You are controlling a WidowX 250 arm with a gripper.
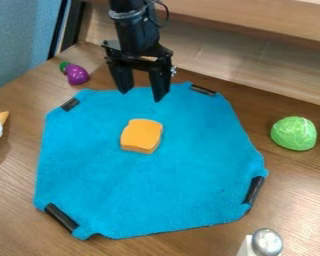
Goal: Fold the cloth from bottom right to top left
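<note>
Blue cloth (149, 190), black strips (254, 190) at its corners, lies flat near the pincer (141, 97), tips apart.

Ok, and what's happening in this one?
The robot's gripper hangs open over the top edge of a blue cloth, holding nothing. The cloth lies spread out on the wooden table, with black clips at its corners and an orange bread-shaped toy resting on it. The fold from bottom right to top left has not been made.
</note>
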